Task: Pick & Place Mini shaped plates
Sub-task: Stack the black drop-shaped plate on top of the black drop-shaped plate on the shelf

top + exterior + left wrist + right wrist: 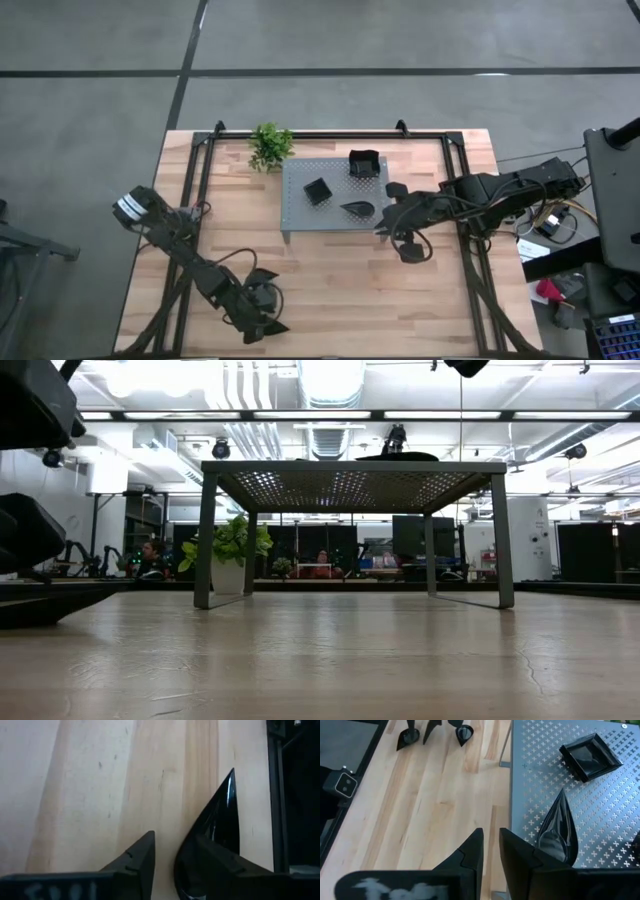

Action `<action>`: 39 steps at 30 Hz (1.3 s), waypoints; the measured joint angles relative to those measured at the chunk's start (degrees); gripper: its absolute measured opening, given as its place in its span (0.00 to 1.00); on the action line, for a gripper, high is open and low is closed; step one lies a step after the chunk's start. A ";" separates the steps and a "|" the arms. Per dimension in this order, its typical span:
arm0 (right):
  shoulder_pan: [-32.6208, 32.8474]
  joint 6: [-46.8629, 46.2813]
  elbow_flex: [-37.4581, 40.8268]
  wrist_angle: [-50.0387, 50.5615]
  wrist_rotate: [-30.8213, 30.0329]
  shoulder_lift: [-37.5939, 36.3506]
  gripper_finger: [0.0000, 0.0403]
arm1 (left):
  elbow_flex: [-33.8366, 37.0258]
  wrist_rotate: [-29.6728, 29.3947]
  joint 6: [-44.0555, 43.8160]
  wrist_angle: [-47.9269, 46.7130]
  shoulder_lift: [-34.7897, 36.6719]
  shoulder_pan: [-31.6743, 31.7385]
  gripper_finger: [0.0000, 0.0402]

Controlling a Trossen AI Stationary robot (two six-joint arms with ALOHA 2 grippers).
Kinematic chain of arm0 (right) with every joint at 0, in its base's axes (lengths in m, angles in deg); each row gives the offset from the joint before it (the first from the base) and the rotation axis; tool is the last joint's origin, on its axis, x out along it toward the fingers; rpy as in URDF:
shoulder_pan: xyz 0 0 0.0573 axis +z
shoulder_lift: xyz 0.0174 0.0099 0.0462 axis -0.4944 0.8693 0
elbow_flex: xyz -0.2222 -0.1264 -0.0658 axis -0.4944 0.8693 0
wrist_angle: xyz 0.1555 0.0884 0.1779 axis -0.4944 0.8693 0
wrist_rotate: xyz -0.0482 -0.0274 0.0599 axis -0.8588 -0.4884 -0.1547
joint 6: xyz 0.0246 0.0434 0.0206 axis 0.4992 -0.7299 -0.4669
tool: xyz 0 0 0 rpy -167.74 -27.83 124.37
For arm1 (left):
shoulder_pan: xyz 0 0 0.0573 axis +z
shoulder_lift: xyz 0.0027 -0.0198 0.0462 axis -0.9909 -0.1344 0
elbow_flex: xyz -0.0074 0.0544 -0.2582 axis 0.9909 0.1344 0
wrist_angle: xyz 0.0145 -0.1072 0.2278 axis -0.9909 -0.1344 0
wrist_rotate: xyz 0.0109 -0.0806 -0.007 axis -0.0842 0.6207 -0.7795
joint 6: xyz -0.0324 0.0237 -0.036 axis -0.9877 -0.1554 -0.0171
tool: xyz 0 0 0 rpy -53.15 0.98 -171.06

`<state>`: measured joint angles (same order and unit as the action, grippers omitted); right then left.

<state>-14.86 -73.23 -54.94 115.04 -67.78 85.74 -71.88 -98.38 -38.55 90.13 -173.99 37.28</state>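
on the grey perforated stand (300, 215) in the middle of the tabletop (330, 290) there are 3 black mini plates: a larger square plate (363, 163) near the far right corner, a smaller square plate (317, 191) more to the left, and a teardrop plate (358, 208) near the front right edge. these 3 look already placed.

the right pincer (383, 226) is just beside the stand's front right corner. in the right wrist view its fingers (470, 852) are close together with only a narrow gap, and nothing is between them; the teardrop plate (559, 827) lies on the stand just beside them, not held.

the left pincer (262, 322) is low at the near left part of the tabletop. in the left wrist view a second teardrop plate (216, 827) lies on the wood with one finger (220, 862) over its wide end, the other finger beside it. whether it really grips the plate i cannot tell. the right wrist view shows 2 small teardrop plates (406, 737) near that arm on the wood.

so i judge the task is partly done: 3 plates are on the stand, at least 2 wait on the tabletop. a green plant (270, 146) stands at the far edge.
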 joint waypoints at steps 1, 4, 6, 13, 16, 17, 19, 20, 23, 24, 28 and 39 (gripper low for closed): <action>0.00 0.02 0.00 0.00 0.00 0.00 0.14 | 0.00 0.02 -0.01 0.04 0.00 0.00 0.33; 0.00 0.17 0.00 -0.01 0.00 0.00 0.13 | 0.00 1.14 0.17 0.51 0.00 0.02 0.28; 0.00 0.17 0.00 0.00 0.00 0.00 0.13 | -0.02 1.76 0.52 1.05 0.00 0.00 0.22; 0.00 0.14 0.00 -0.03 0.00 0.00 0.13 | -0.02 2.85 -1.65 1.29 0.04 0.28 0.02; 0.09 0.77 -0.08 -0.08 0.04 0.00 0.13 | -0.02 2.12 -2.48 2.30 0.46 0.54 0.00; 0.42 1.63 -0.14 -0.16 0.13 0.00 0.13 | -0.02 0.67 -2.94 2.52 0.73 0.60 0.00; 1.42 4.17 -0.15 -1.20 0.24 0.00 0.13 | -0.02 -3.28 -5.59 2.95 1.48 0.84 0.00; 2.11 5.63 -0.02 -2.37 0.26 0.00 0.14 | -0.02 -4.69 -7.05 3.22 1.85 1.20 0.00; 4.63 8.49 0.36 -4.06 0.51 0.44 0.14 | -0.02 -8.26 -11.20 4.69 2.80 2.28 0.00; 5.38 8.55 0.37 -4.67 0.54 0.81 0.14 | -0.02 -9.77 -12.13 5.55 3.12 2.47 0.00; 7.76 7.93 0.29 -8.76 0.61 3.35 0.13 | -0.02 -15.05 -14.24 8.97 3.58 2.93 0.00; 13.22 17.59 -1.04 -17.86 -0.17 15.06 0.12 | 0.00 -25.41 -15.05 13.74 3.65 3.69 0.00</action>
<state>-1.64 -55.64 -55.98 97.18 -67.95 100.80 -71.88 -123.79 -53.60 103.88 -170.34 40.98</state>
